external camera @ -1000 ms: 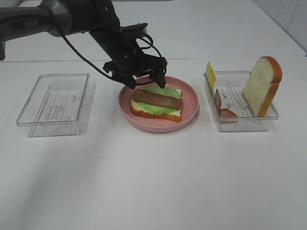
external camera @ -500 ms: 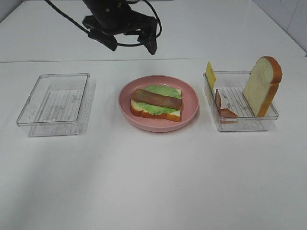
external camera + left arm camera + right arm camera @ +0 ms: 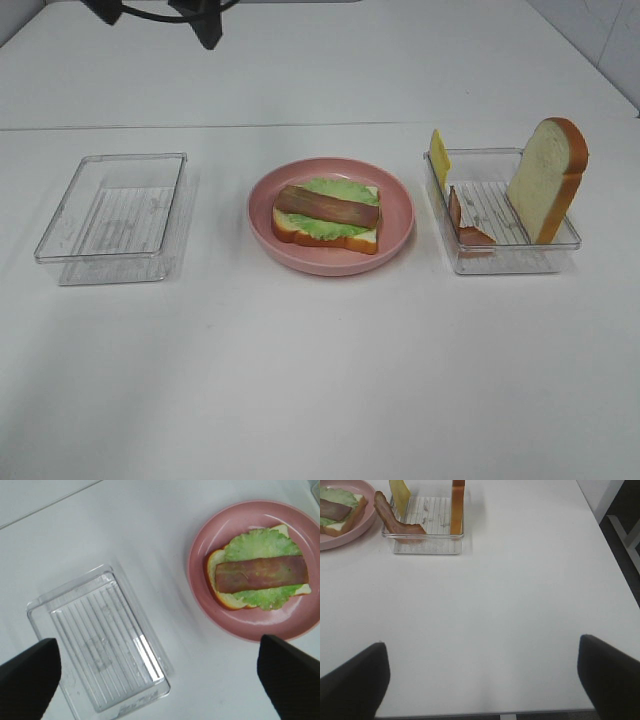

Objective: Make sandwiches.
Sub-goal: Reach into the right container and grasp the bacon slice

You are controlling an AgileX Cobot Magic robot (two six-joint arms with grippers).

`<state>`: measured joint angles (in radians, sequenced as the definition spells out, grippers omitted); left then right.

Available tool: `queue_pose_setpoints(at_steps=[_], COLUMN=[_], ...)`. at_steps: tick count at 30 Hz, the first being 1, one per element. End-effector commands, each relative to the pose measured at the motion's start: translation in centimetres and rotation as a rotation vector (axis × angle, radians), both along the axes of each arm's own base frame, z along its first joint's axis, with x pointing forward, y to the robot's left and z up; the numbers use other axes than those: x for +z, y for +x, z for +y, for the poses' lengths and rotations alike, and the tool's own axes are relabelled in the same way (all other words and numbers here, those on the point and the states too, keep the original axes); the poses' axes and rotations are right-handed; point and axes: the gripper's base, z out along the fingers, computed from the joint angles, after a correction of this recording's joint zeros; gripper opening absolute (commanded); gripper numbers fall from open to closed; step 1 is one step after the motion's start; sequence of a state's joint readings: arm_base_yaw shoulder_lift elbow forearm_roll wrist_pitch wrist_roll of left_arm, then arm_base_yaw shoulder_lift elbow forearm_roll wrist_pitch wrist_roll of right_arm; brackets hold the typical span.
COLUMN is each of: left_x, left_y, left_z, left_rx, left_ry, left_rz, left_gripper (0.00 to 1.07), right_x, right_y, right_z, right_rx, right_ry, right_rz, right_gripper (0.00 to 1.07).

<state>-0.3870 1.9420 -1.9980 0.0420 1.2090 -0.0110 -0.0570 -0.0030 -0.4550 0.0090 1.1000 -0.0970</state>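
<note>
On the pink plate [image 3: 396, 232] lies a half-built sandwich [image 3: 327, 214]: one bread slice, a green lettuce leaf and a brown-red bacon strip on top. It also shows in the left wrist view [image 3: 257, 575] and the right wrist view [image 3: 335, 511]. My left gripper [image 3: 155, 14] is open and empty, high at the back left, far from the plate; in its wrist view [image 3: 157, 645] the jaws stand wide apart. My right gripper [image 3: 482, 650] is open and empty over bare table, outside the exterior view. The second bread slice [image 3: 547, 180], cheese [image 3: 439, 155] and another bacon strip [image 3: 465, 226] stand in the right tray [image 3: 505, 262].
An empty clear tray [image 3: 115, 215] sits left of the plate and shows in the left wrist view [image 3: 100, 645]. The right tray [image 3: 427, 527] holds bacon [image 3: 395, 520], cheese [image 3: 400, 490] and bread [image 3: 458, 505]. The table's right edge [image 3: 615, 560] is close to my right gripper.
My left gripper has risen from just above the sandwich and pulled back to the far left. The bacon strip stays on the lettuce.
</note>
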Motion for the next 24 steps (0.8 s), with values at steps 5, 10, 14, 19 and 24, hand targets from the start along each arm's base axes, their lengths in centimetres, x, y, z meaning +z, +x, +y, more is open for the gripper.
queue_pose_setpoints(at_steps=[5, 10, 14, 19, 24], left_x=[0.5, -0.3, -0.7, -1.2, -1.3], left_y=[-5.7, -8.6, -12.5, -17.0, -22.4], left_z=[4.4, 6.8, 9.8, 12.3, 13.8], left_rx=[0.064, 0.105, 0.185, 0.269, 0.33], left_ry=[0.052, 0.068, 0.061, 0.036, -0.006], left_rz=[0.15, 0.204, 0.227, 0.204, 0.122], left_gripper=[1.01, 1.01, 1.01, 1.01, 1.01], right_x=[-0.1, -0.1, -0.1, -0.1, -0.1], right_y=[-0.4, -0.4, -0.4, -0.4, -0.4], right_z=[0.0, 0.0, 0.0, 0.0, 0.0], right_rx=[-0.009, -0.009, -0.009, -0.009, -0.009], right_ry=[-0.015, -0.015, -0.015, -0.015, -0.015], right_rz=[-0.03, -0.03, -0.03, -0.03, -0.03], right_gripper=[0.99, 0.99, 0.99, 0.99, 0.99])
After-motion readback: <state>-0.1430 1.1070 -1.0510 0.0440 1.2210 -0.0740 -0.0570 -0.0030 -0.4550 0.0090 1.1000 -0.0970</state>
